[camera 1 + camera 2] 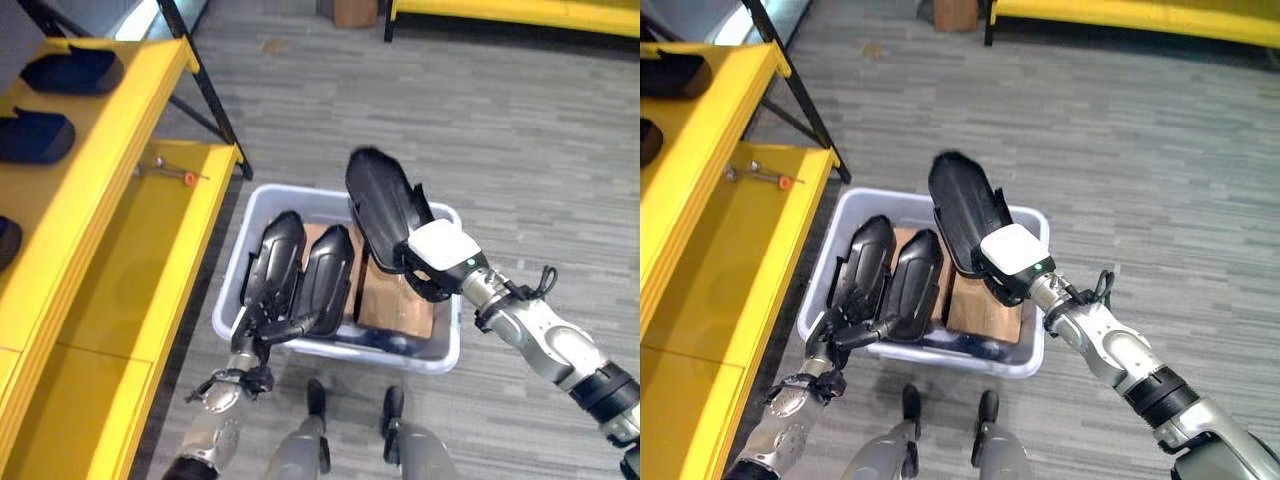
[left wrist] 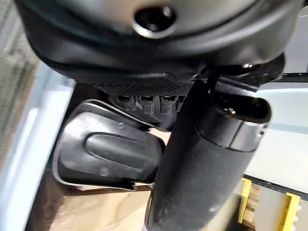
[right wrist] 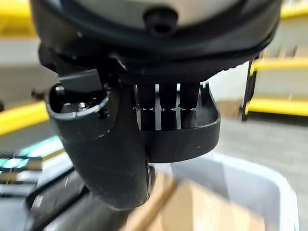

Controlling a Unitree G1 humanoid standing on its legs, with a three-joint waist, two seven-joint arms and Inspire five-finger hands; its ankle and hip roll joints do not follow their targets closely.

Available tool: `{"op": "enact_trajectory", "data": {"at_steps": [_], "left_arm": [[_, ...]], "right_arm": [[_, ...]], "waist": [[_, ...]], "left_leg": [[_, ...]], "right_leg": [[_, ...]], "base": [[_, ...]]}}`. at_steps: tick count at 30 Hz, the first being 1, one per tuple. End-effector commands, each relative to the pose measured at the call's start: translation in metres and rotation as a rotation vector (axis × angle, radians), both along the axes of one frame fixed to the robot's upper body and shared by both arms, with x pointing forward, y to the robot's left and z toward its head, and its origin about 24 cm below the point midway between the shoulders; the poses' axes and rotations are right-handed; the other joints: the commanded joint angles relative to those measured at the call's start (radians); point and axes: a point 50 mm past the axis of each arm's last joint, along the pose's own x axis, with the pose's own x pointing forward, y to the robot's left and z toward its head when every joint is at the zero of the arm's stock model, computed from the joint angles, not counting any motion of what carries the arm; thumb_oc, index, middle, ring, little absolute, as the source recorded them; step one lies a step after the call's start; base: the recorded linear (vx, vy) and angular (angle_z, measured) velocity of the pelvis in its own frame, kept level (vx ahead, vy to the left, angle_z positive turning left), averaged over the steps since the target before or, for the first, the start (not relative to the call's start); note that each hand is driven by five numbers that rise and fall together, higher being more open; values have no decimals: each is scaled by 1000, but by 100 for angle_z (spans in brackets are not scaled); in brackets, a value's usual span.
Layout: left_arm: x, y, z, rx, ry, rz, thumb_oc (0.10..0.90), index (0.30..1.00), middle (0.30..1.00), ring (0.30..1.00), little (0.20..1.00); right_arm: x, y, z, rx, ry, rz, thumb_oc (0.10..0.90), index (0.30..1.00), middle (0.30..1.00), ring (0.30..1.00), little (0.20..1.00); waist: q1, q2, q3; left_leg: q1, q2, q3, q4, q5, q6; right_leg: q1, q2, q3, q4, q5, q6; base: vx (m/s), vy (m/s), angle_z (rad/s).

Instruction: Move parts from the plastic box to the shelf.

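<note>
A grey plastic box [image 1: 440,355] stands on the floor beside the yellow shelf [image 1: 120,260]. Two long black parts [image 1: 275,250] [image 1: 330,265] lie side by side in its left half. My left hand [image 1: 255,325] is at the box's near left rim. Its fingers are spread open at the near ends of the parts. My right hand [image 1: 440,255] is shut on a third black part [image 1: 380,200], held tilted above the box's right half; it also shows in the right wrist view [image 3: 192,137].
Brown cardboard [image 1: 395,300] lines the box's bottom. Dark parts [image 1: 70,70] [image 1: 35,135] lie on the shelf's upper level at far left. Small tools [image 1: 165,170] lie on its lower level. A black shelf leg [image 1: 205,85] slants behind the box. Grey floor lies to the right.
</note>
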Motion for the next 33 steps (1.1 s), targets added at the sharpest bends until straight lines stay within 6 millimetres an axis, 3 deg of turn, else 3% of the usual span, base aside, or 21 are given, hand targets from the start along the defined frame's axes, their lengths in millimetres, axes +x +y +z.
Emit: {"op": "enact_trajectory", "data": {"at_steps": [1,10,19,22,26,30,31,32,33], "left_arm": [[3,3,13,40,-90,-37,900,1000,1000,1000,1000],[-2,5,7,47,-69,-15,900,1000,1000,1000,1000],[-8,9,3,35,-52,26,900,1000,1000,1000,1000],[-12,11,0,32,-41,40,900,1000,1000,1000,1000],[-17,14,-1,28,-30,59,900,1000,1000,1000,1000],[-16,14,0,25,-34,68,900,1000,1000,1000,1000],[-12,11,-2,28,-29,59,900,1000,1000,1000,1000],[-11,10,-3,27,-23,58,900,1000,1000,1000,1000],[-11,10,-3,27,-24,58,900,1000,1000,1000,1000]], "right_arm": [[4,10,38,144,-173,51,400,300,300,300,300],[1,25,34,215,-169,90,400,300,300,300,300],[0,36,43,232,-203,138,400,300,300,300,300],[0,40,47,236,-216,160,400,300,300,300,300],[-1,49,65,258,-284,217,400,300,300,300,300],[0,52,76,277,-327,232,400,300,300,300,300],[4,43,76,262,-328,192,400,300,300,300,300],[5,39,73,245,-324,174,400,300,300,300,300],[5,39,74,245,-325,173,400,300,300,300,300]], "waist": [[13,-64,-141],[8,-53,-199],[16,-41,-214],[23,-35,-209],[57,-24,-171],[69,-14,-146],[60,-16,-127],[49,-21,-126],[50,-20,-126]], "left_leg": [[106,61,-4,-8,-108,-65],[158,69,9,-8,-121,-55],[170,109,-1,-8,-92,-78],[164,136,-12,-8,-62,-99],[116,182,-61,-5,50,-143],[36,193,-89,-8,124,-173],[-15,193,-26,-8,157,-156],[-5,212,32,7,159,-149],[-8,212,33,6,162,-147]], "right_leg": [[68,-101,57,-83,32,114],[99,-92,90,-70,11,110],[123,-53,84,-62,-24,84],[137,-26,73,-67,-36,67],[158,29,39,-109,-44,34],[144,36,-26,-117,-48,23],[111,4,-94,-93,-56,18],[99,-11,-115,-84,-53,16],[95,-11,-115,-83,-50,15]], "base": [[0,0,0],[7,-21,-12],[-5,-93,-4],[-32,-209,10],[-86,-211,26],[-149,-99,52],[-296,-54,77],[-240,-21,94],[-111,-7,103]]}}
